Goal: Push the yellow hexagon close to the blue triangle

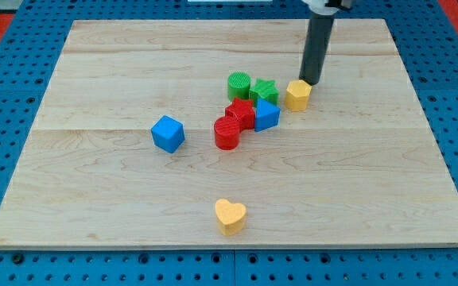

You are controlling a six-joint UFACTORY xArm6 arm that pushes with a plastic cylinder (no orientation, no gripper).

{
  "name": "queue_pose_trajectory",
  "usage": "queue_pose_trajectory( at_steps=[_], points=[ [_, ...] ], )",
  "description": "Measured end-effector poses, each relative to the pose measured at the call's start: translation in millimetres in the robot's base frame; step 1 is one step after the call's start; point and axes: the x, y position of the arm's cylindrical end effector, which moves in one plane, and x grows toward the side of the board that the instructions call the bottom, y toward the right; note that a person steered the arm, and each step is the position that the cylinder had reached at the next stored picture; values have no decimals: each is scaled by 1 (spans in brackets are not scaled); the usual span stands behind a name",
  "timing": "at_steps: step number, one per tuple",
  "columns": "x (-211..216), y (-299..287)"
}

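Note:
The yellow hexagon (pixel 297 94) sits right of the board's centre, towards the view's top. The blue triangle (pixel 266 115) lies just to its lower left, with a small gap between them. My tip (pixel 310 82) rests at the hexagon's upper right edge, touching or nearly touching it. The dark rod rises from there to the view's top.
A green cylinder (pixel 239 84) and a green star (pixel 264 90) sit above the blue triangle. A red block (pixel 242 112) and a red cylinder (pixel 227 133) lie to its left. A blue cube (pixel 168 133) stands farther left. A yellow heart (pixel 230 215) lies near the bottom edge.

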Motion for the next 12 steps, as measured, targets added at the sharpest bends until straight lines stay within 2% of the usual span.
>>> queue_pose_trajectory(
  at_steps=[3,5,10,12],
  points=[
    [5,25],
    [-33,-1],
    [32,-7],
    [7,-11]
  ],
)
